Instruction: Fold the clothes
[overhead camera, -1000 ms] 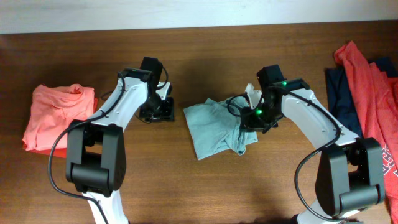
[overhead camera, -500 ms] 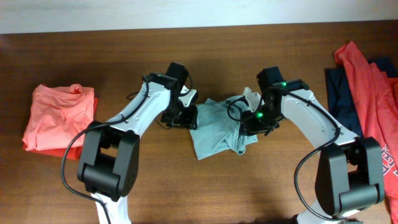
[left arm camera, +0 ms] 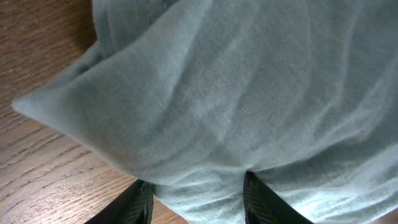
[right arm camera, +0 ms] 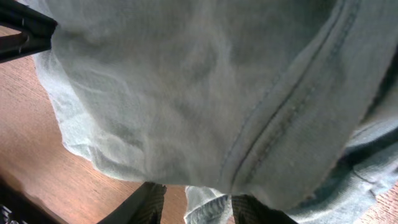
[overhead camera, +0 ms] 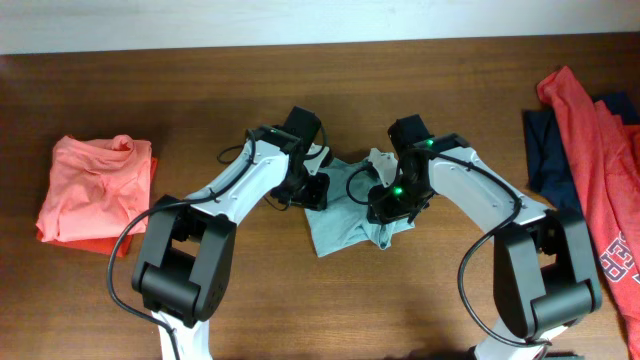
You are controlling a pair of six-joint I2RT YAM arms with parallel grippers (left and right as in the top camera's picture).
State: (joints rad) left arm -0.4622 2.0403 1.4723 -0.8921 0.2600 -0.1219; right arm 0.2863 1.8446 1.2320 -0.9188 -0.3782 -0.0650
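Grey-blue T-shirt | between left tool and right tool | touching both

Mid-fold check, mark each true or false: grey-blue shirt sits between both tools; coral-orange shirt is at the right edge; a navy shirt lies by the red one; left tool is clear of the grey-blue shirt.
1. The grey-blue T-shirt lies between the left tool and right tool: true.
2. The coral-orange T-shirt is at the right edge: false; it lies far left, apart from both tools.
3. A navy shirt lies beside the red shirt: true.
4. The left tool is clear of the grey-blue T-shirt: false; cloth sits between its fingers.
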